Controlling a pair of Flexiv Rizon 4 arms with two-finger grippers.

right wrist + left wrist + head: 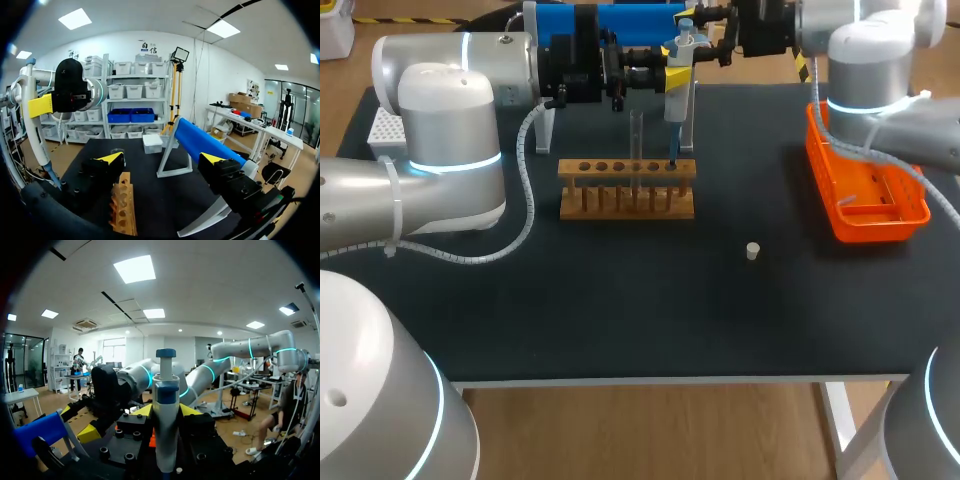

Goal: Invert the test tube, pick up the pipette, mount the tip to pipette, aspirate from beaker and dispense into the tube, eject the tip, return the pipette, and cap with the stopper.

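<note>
Pipette [676,105] held upright over the wooden rack [627,192]
Left claw [676,76] is clamped on the one pipette from both sides, and the pipette's lower end hangs in the air, clear of the rack. The single rack shows six holes, and one glass tube [636,140] stands in it. Right claw [161,158] hangs above the rack, spread wide apart and gripping nothing. One white stopper [752,250] lies alone on the black table [620,300], and one orange tray [840,228] sits near the right edge.
</note>
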